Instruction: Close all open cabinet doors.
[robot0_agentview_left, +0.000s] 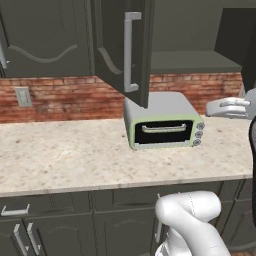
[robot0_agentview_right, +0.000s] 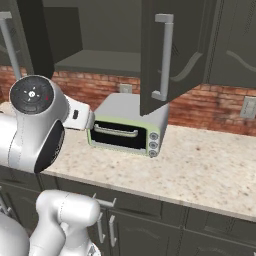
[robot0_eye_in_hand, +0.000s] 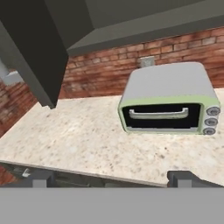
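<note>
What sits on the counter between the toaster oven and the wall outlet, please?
Nothing: in the left base view, bare counter runs from the toaster oven to the outlet.

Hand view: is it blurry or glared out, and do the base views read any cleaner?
Hand view: soft and slightly blurred, no glare; the toaster oven reads clearly and the claw tips are dim. Left base view: even flat light, open cabinet door dark but legible. Right base view: sharp; faint shadow under the toaster oven on the counter.
</note>
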